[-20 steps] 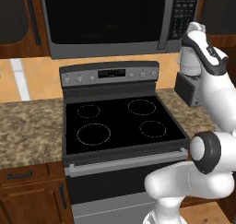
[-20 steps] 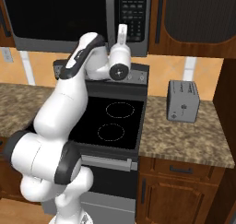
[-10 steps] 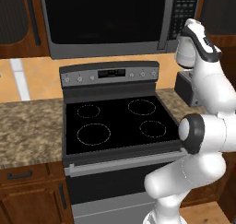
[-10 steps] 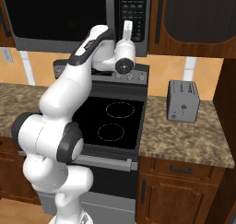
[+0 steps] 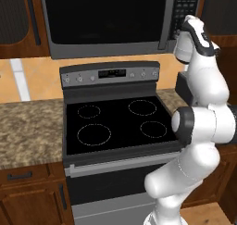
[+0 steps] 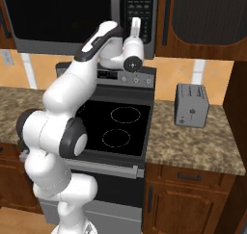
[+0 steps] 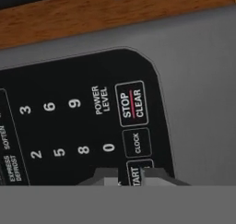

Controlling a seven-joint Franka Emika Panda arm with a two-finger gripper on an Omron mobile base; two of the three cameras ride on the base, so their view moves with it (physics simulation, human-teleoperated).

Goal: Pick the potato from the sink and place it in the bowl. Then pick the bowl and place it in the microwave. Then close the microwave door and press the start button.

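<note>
The microwave [image 5: 106, 20] hangs over the range, and the microwave door [image 5: 99, 13] is shut flat against the body. My gripper [image 6: 136, 22] is raised to the right-hand keypad [image 6: 140, 9], pointing straight into it. In the hand view my gripper [image 7: 130, 178] sits right at the START button [image 7: 136, 172], with CLOCK and STOP CLEAR just above it. The two fingertips [image 7: 107, 177] stand a narrow gap apart with nothing held between them. In the left base view the hand [image 5: 185, 36] meets the microwave's lower right corner. The potato, the bowl and the sink are out of view.
Below the microwave is a stove with a black cooktop [image 5: 118, 122] and a control panel at its back. A grey toaster [image 6: 192, 105] stands on the granite counter [image 6: 193, 146] to the right. Wooden cabinets flank the microwave.
The hand has risen from in front of the toaster area and pushed in against the keypad. The fingertips have parted a little.
</note>
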